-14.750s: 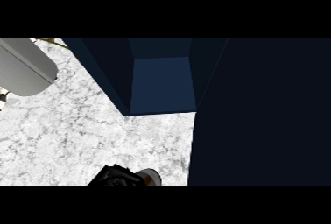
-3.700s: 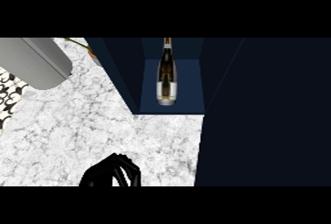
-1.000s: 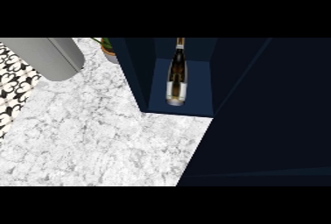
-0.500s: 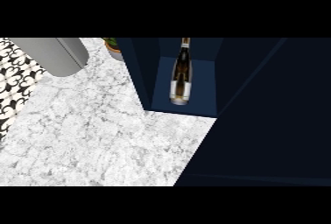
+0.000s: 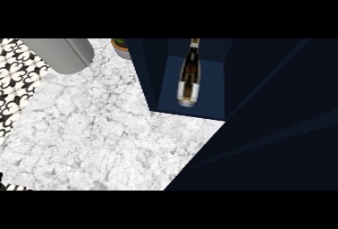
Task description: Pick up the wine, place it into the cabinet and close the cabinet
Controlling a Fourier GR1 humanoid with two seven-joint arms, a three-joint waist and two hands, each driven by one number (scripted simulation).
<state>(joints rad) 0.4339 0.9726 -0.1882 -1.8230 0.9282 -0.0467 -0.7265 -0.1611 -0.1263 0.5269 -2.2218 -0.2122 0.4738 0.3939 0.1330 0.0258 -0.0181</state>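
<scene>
The wine bottle (image 5: 189, 76), dark glass with a pale label, stands inside the dark blue cabinet (image 5: 148, 76) at the top centre of the head view. Its neck points toward the top edge. The cabinet's interior floor (image 5: 210, 107) shows around the bottle's base. A large dark blue panel (image 5: 264, 147), apparently the cabinet door, fills the right and lower right of the view. Neither hand shows anywhere.
White marble counter (image 5: 99, 138) spreads over the left and lower middle. A grey cylindrical object (image 5: 59, 53) lies at the top left. A small potted plant (image 5: 121, 45) sits beside the cabinet's left wall. Black-and-white patterned tiling (image 5: 16, 85) runs along the left edge.
The view has shifted so the cabinet and bottle sit slightly further right, and the dark panel's edge now cuts diagonally across more of the counter. The black hand seen earlier is gone.
</scene>
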